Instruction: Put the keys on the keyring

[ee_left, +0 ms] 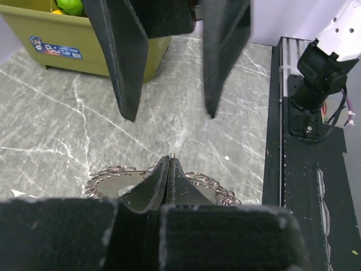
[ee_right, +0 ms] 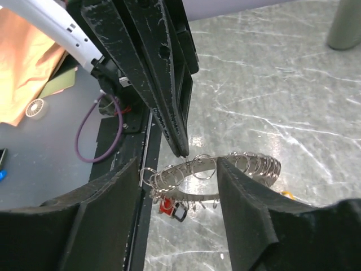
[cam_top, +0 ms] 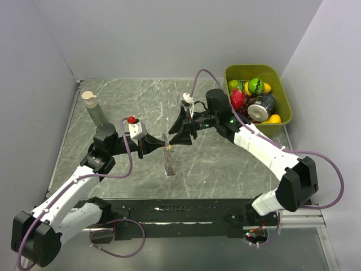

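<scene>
Keyring (ee_right: 256, 165) is held over the middle of the grey marble table (ee_right: 293, 84), pinched at its rim by your left gripper (ee_left: 169, 169), whose 2 fingers are clamped tight on the thin metal band. Your right gripper (ee_right: 177, 162) faces it with its 2 fingers spread wide, both on the same side of the ring. A small red tag (ee_right: 165, 206) dangles beneath the ring.

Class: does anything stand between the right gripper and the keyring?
Nothing visible does. The open right gripper faces the keyring directly; the left gripper, shut on the ring's edge, is the only thing nearby.
</scene>
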Robot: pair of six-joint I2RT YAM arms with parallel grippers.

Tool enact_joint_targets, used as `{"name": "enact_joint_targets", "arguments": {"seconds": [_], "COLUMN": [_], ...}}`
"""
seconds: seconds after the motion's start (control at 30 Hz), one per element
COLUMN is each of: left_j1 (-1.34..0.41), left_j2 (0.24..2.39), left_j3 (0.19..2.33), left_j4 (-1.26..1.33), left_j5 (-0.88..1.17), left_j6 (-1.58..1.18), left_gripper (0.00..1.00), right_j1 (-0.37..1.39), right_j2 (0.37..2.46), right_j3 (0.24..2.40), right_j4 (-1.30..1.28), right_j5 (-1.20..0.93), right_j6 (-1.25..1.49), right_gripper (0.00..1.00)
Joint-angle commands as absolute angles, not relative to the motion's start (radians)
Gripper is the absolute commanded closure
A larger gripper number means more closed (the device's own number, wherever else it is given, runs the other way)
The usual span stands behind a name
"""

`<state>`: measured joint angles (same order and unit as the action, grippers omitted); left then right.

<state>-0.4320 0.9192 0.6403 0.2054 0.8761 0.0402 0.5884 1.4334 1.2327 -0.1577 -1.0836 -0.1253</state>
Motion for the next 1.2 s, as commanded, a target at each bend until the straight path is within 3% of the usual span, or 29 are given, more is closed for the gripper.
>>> {"name": "enact_joint_targets", "arguments": {"seconds": [0.0, 0.17, 0.8, 0.9, 1.13, 1.17], "left_j1": [-0.443, -0.448, -0.456, -0.457, -0.459, -0.459], "left_j2": [0.902, 0.897, 0.899, 0.897, 0.896, 0.896], "left_j3": [0.704, 0.709, 0.726, 0.724, 0.732, 0.732], "left_j4": [0.279, 0.278, 0.262, 0.264, 0.270, 0.264], "left_j5": [0.923, 0.914, 0.907, 0.899, 0.894, 0.894], "left_j6": [0.041, 0.040, 0.052, 0.052, 0.052, 0.054], "left_gripper": [0.99, 0.99, 0.99, 0.99, 0.99, 0.99], "right_j1": [0.591, 0.592, 0.617, 0.620, 0.620, 0.620], "right_j2": [1.451, 1.466, 1.503, 1.512, 1.548, 1.545], "right_j3": [1.278, 1.270, 1.243, 1.247, 1.282, 1.284], "right_j4": [-0.137, -0.149, -0.140, -0.135, -0.184, -0.187], "right_j5": [-1.140, -1.157, -1.147, -1.150, -1.154, -1.146], "right_j6": [-0.123, -0.121, -0.081, -0.069, -0.067, -0.071], "right_gripper": [0.41, 0.47, 0.53, 0.59, 1.00, 1.00]}}
